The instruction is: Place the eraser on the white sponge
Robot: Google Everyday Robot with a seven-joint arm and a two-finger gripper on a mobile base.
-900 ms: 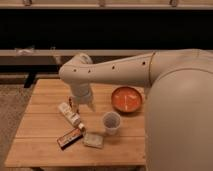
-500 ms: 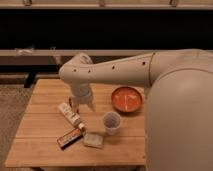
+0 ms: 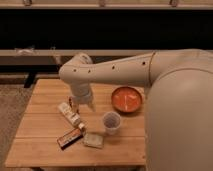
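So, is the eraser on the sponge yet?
Off: the eraser lies on the table beside the white sponge; gripper hangs near the carton.

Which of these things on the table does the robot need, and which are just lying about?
For the job: eraser, white sponge, gripper poised over the table beside the whitish carton.
Lying about: whitish carton, paper cup, orange bowl.
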